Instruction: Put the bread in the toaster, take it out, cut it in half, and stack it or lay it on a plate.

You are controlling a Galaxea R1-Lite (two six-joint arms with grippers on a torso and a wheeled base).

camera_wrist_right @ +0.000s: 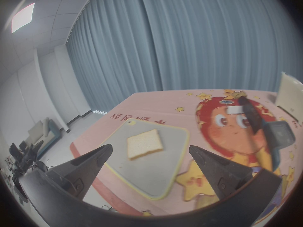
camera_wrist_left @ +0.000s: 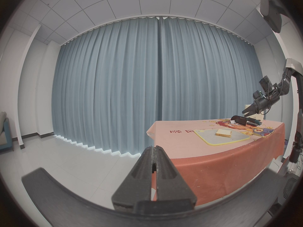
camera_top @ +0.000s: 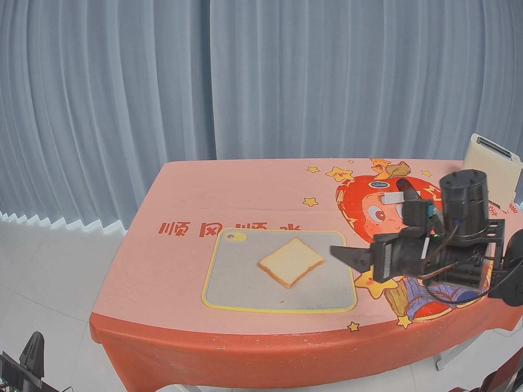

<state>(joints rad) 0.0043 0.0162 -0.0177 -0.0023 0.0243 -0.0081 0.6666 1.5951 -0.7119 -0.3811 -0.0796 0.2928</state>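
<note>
A slice of bread (camera_top: 291, 261) lies flat on a grey cutting board with a yellow rim (camera_top: 229, 295), in the middle of the pink tablecloth. My right gripper (camera_top: 348, 257) hangs open above the board's right edge, a short way right of the bread and not touching it. Seen from the right wrist, the bread (camera_wrist_right: 144, 143) lies beyond the open right gripper (camera_wrist_right: 151, 148). A cream toaster (camera_top: 493, 170) stands at the table's far right. My left gripper (camera_wrist_left: 154, 161) is shut on nothing, low and off the table's left side.
A black knife (camera_top: 409, 187) lies on the cartoon print behind the right arm, also seen as the knife (camera_wrist_right: 251, 115) from the right wrist. Grey curtains hang behind the table. The table's left end (camera_top: 180, 202) is bare cloth.
</note>
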